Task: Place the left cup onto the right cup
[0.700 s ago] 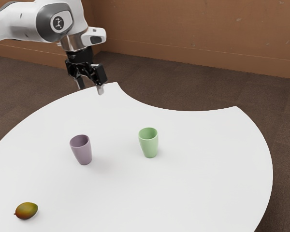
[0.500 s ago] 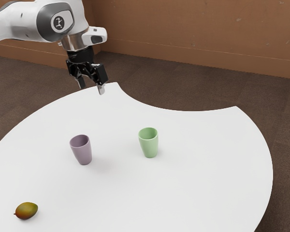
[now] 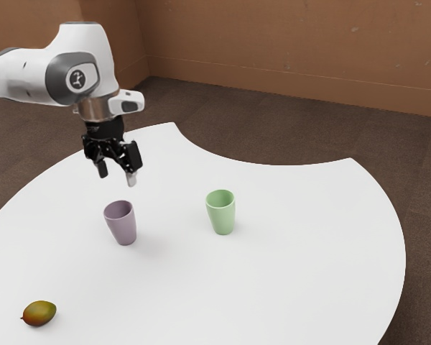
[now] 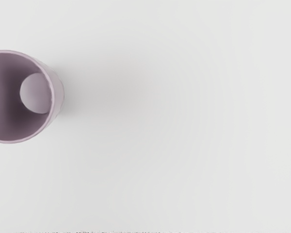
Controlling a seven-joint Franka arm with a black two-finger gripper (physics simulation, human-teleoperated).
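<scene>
The gripper (image 3: 116, 175) is held open and empty, its two fingers spread and pointed down, just above the purple cup (image 3: 121, 222) but not squarely over it. In the wrist view the purple cup (image 4: 19, 97) is seen off to one side rather than under the hand. A risk is therefore judged: if the descent is made before the hand is centred, the rim may be struck by one finger and the cup tipped or pushed across the table (image 3: 294, 244). The cup could also be pinched askew and carried tilted. The green cup (image 3: 220, 211), upright and well apart from the purple cup toward the exterior view's right, could then be knocked at stacking. A mango (image 3: 39, 313) lies far from the purple cup, near the table's front edge. The arm (image 3: 29, 72) is bent in from the exterior view's left, with the wrist directed straight down.
</scene>
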